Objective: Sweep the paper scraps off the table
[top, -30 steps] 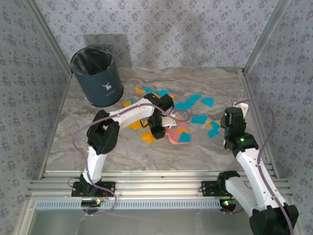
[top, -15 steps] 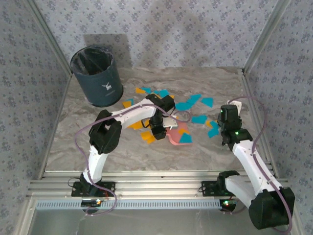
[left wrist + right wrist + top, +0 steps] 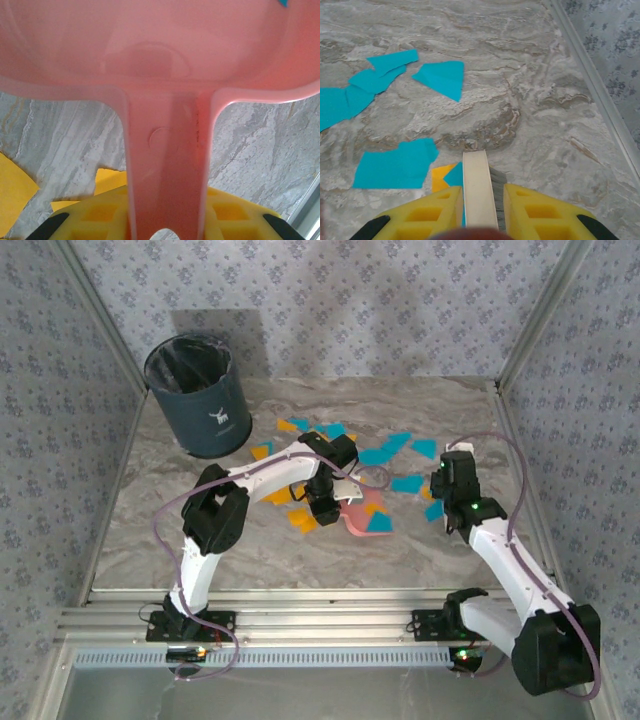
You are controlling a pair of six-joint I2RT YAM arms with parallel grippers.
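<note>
Left gripper (image 3: 167, 222): clamped on the pink dustpan (image 3: 160, 50) by its handle.
Right gripper (image 3: 481, 207): closed around a brush (image 3: 478, 182).
Paper scraps (image 3: 441, 77): cyan and orange, scattered on the table (image 3: 530, 45) ahead and left of the brush; 1 cyan piece on the dustpan.

dark bin (image 3: 197, 395), pink dustpan (image 3: 165, 60), white brush (image 3: 479, 187)
</note>
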